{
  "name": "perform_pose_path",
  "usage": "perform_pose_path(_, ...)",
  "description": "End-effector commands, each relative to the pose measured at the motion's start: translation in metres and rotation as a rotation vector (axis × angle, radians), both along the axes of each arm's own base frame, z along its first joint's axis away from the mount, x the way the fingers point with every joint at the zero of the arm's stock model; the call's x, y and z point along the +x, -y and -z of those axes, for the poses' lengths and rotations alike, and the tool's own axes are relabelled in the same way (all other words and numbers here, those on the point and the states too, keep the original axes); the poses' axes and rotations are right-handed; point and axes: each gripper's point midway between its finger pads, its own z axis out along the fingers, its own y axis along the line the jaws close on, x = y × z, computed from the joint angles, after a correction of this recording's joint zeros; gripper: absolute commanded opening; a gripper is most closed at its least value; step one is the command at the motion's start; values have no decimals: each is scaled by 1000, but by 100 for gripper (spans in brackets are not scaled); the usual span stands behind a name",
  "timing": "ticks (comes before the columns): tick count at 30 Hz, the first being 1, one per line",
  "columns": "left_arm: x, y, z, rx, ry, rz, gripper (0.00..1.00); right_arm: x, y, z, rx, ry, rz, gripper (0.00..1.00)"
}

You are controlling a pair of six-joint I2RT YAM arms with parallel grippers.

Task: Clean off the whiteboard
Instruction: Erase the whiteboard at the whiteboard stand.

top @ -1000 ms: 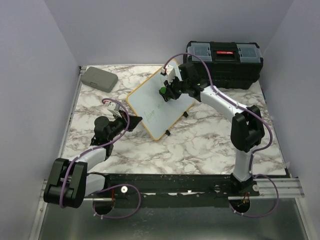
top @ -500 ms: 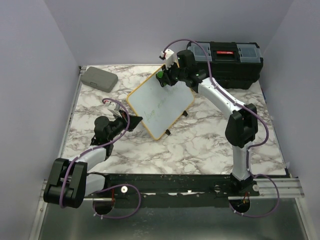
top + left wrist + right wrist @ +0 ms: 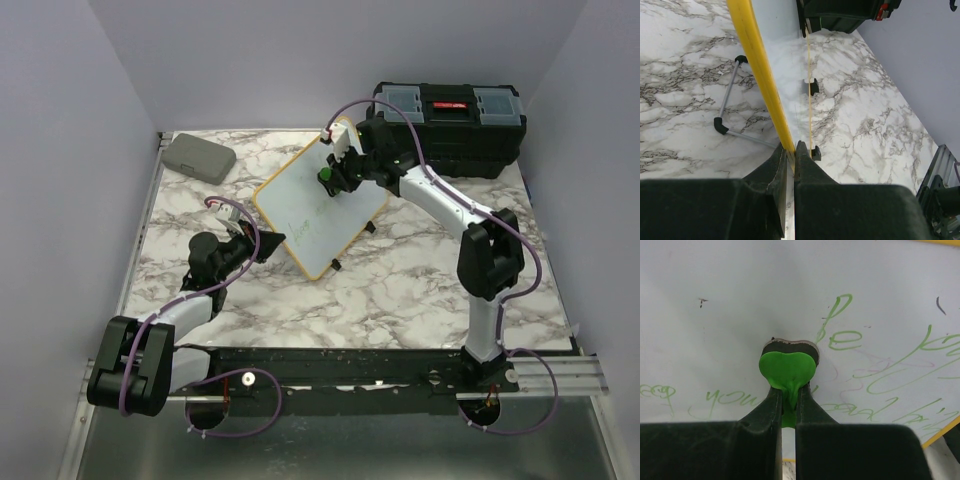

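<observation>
At the whiteboard (image 3: pixel 312 222), left hand (image 3: pixel 792 148) clamps its frame — right hand (image 3: pixel 329 180) grips a green eraser (image 3: pixel 787 369) against it.

The whiteboard (image 3: pixel 320 205) stands in the middle of the table (image 3: pixel 400 290). A toolbox (image 3: pixel 448 125) lies behind it to the right. A flat case (image 3: pixel 198 157) lies in the far left corner.

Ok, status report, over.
Left gripper shut on whiteboard edge. Right gripper shut on green eraser, against the board. Green writing not yet erased. Nothing blocking.
</observation>
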Motion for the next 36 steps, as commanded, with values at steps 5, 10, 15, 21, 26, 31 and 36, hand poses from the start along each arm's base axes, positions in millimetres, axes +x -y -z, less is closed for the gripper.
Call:
perform_pose_path(5, -9, 14, -11, 36, 85, 106, 0, 12, 13, 5, -29, -6, 131, 1)
perform_pose_path(10, -10, 15, -10, 37, 84, 110, 0, 34, -1, -23, 47, 18, 180, 1)
perform_pose_path(15, -10, 15, -11, 36, 86, 113, 0, 27, -20, -29, 99, -33, 92, 1)
perform_pose_path(21, -9, 14, -11, 36, 84, 108, 0, 7, -21, -21, 101, -72, 26, 1)
perform_pose_path(26, -5, 11, -11, 19, 69, 70, 8, -9, -12, -39, 126, -37, 27, 1)
perform_pose_path(31, 3, 8, -21, -23, 75, 20, 35, -20, -7, -58, 156, -20, 22, 1)
perform_pose_path(36, 9, 5, -28, -75, 79, -22, 45, -26, -5, -68, 176, -5, 21, 1)
